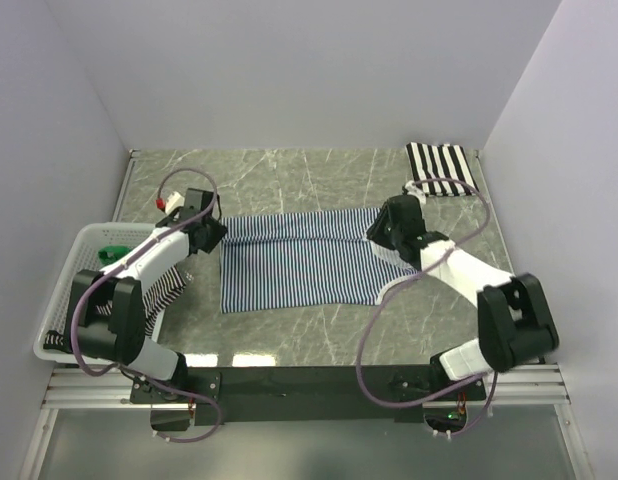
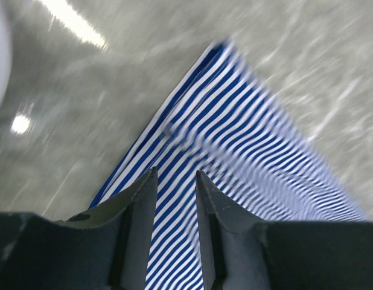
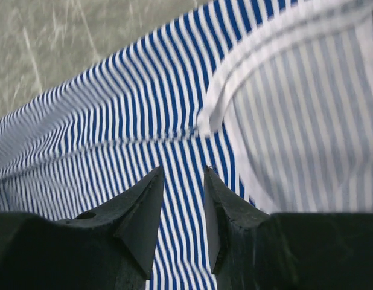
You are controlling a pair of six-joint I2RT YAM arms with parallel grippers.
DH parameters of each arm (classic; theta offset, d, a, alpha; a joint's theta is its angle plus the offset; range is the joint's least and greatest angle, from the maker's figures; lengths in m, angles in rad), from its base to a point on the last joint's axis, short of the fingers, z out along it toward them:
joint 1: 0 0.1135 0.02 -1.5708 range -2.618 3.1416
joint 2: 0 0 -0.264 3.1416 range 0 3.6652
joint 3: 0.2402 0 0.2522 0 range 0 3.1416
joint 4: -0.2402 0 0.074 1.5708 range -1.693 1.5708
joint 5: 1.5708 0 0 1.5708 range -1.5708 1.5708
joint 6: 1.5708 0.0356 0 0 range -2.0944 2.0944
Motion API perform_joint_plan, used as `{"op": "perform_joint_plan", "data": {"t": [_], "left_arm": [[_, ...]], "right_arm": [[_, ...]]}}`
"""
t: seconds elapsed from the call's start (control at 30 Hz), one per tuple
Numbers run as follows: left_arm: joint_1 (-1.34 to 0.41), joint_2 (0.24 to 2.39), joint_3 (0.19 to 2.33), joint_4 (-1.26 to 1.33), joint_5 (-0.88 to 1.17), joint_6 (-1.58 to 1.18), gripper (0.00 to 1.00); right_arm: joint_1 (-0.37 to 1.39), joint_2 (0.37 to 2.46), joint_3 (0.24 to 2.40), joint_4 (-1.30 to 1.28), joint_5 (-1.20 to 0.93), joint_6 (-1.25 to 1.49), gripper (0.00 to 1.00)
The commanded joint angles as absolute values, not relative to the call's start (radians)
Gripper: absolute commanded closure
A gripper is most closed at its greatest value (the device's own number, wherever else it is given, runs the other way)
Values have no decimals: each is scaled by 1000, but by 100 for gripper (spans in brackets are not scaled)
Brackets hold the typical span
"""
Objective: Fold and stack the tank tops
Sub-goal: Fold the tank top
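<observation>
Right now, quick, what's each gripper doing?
Left gripper: open, holding nothing, over the navy-striped tank top.
Right gripper: open, holding nothing, over the same top.

Navy-and-white tank top [image 1: 299,265] in the middle: soft matt cloth, with smooth white trim [image 3: 277,36] at the opening. The table [image 1: 289,175] looks like grey marble, glossy and catching glare. Far right, the black-and-white tank top [image 1: 439,165] is matt cloth too. On the left, the basket [image 1: 74,255] is white plastic mesh.

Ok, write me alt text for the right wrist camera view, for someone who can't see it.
A thin navy-and-white striped tank top lies spread on a grey marbled table, its white trim curving round an opening at the upper right. The right gripper hangs over the cloth, its two dark fingers apart and holding nothing.
</observation>
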State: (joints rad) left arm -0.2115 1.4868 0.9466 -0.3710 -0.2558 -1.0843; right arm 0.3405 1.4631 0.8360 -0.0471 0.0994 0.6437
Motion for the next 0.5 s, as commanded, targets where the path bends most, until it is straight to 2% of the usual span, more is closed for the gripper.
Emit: {"op": "perform_joint_plan", "data": {"t": [0.0,0.27,0.47], "left_arm": [[-255,1424,873,-514,-262,-1153,62],[-301,1270,761,-624,-256,-1138,55],[-310,1213,713,-695,-209,-1127,53]], "right_arm": [[385,1330,718,-106,97,673,60],[419,1079,516,-225,55,738,67],[422,945,483,-354,60,735,64]]}}
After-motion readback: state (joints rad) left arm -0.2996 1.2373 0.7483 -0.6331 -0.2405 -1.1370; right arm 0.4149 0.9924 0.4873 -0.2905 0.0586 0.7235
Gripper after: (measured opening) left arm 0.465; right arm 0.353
